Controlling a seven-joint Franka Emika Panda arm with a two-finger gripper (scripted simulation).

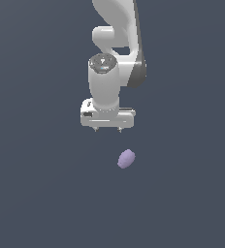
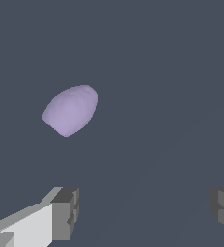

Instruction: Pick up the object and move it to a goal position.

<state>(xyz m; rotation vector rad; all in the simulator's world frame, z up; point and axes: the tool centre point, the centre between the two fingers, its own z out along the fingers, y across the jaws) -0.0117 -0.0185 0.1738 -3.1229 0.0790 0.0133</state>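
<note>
The object is a small pale lavender oval lump lying on the dark grey floor. In the exterior view it is just below my gripper and a little toward that view's right. The white gripper hangs above it, not touching it. In the wrist view the object lies apart from my fingers, outside the gap between them. The gripper is open wide and empty.
The white arm rises behind the gripper to the top of the exterior view. The floor is a plain dark grey surface.
</note>
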